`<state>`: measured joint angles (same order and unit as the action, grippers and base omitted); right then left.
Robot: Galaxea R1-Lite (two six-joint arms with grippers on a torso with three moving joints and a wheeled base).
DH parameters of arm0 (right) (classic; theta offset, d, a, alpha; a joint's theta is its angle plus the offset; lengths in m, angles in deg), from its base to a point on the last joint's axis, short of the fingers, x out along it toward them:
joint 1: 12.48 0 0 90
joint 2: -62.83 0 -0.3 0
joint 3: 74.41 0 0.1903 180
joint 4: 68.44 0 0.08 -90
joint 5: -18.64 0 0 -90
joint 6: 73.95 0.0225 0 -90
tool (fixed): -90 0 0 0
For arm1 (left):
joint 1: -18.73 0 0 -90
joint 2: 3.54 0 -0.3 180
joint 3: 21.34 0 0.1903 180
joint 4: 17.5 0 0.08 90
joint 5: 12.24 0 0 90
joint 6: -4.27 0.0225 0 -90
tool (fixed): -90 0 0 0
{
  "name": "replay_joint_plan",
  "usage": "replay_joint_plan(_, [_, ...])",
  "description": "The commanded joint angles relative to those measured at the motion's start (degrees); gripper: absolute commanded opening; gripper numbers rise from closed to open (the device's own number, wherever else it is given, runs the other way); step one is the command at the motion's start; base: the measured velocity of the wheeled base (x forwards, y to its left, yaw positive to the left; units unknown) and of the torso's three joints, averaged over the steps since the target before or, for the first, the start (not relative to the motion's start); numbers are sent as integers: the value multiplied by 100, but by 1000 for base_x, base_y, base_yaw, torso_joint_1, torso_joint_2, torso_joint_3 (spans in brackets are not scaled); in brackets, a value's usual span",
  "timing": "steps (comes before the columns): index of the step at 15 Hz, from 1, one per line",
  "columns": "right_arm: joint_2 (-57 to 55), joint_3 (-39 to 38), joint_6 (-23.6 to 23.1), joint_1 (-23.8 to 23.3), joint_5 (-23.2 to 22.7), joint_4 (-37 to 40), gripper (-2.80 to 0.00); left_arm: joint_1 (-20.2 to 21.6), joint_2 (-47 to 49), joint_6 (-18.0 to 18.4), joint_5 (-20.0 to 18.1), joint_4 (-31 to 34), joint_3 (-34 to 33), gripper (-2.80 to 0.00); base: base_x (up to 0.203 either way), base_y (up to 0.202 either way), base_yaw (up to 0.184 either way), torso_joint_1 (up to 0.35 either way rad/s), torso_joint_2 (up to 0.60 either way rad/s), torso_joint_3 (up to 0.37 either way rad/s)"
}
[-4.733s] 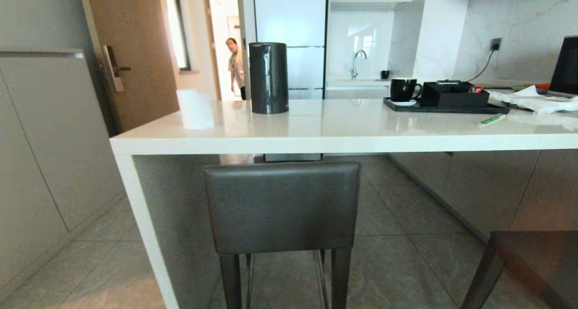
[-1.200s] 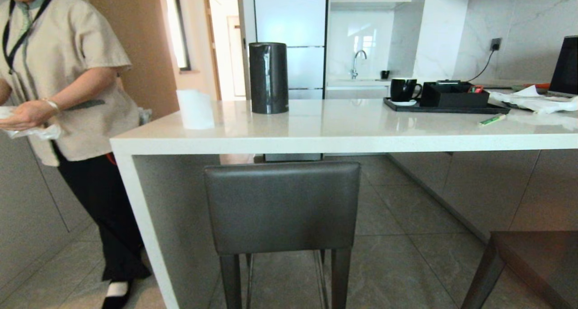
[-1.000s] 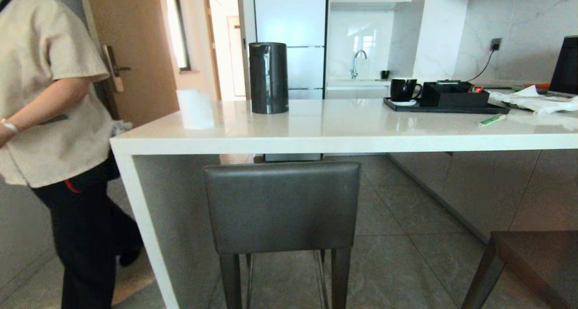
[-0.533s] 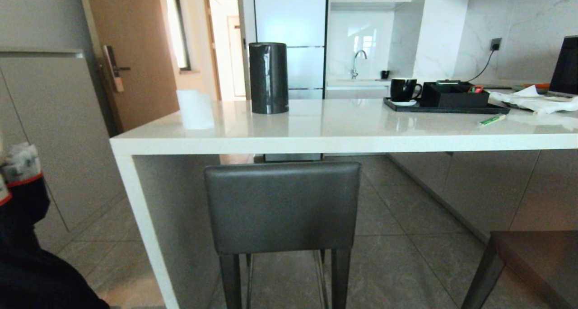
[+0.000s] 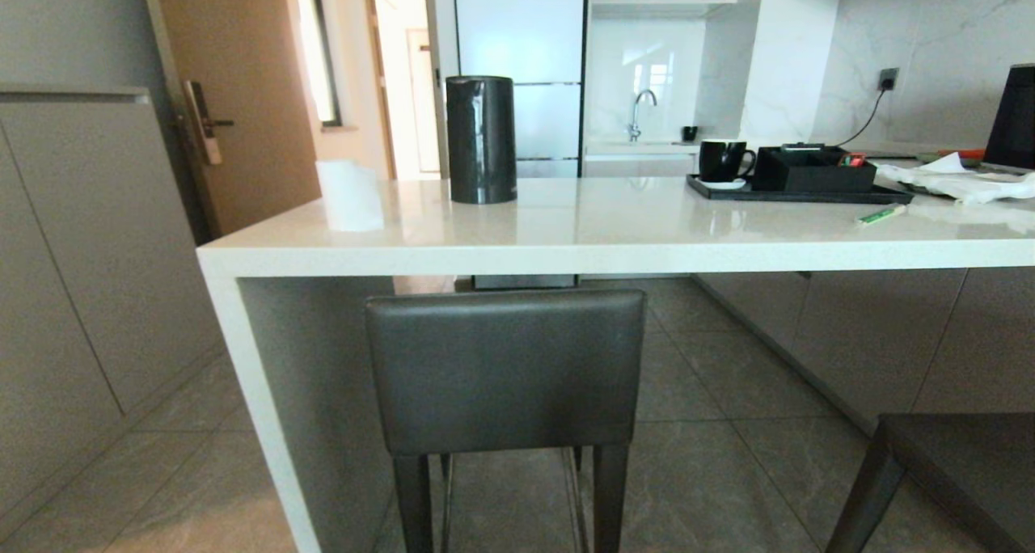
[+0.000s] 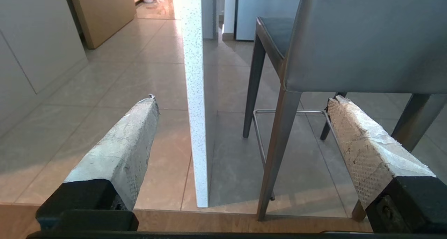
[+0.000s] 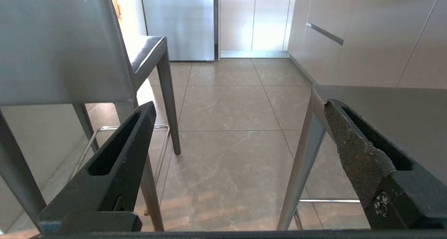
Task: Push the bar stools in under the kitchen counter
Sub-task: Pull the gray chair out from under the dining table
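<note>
Gone from the head view's left edge is the passer-by; one padded leather bar stool (image 5: 505, 371) stands under the glossy kitchen counter (image 5: 614, 254). Left gripper (image 6: 241, 108) spread, empty. Right gripper (image 7: 239, 109) spread between two stools

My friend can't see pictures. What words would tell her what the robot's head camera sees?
A tall bar stool with a dark grey leather backrest stands in front of a long glossy white kitchen counter. On the counter stand a tall black cylinder-shaped jug and a black tray holding a black mug. The corner of a second dark stool shows at the lower right.
</note>
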<state>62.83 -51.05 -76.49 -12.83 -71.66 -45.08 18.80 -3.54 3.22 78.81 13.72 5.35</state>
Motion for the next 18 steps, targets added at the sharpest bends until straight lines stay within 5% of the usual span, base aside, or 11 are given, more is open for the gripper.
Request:
replay_joint_plan(1, [0,0,-13,0,-7,0,0,1,9,11,9,6,1,0,0,0,0,0,0,0])
replay_joint_plan(18, [-9,0,263,0,30,-9,0,1,9,52,1,15,1,0,0,0,0,0,0,0])
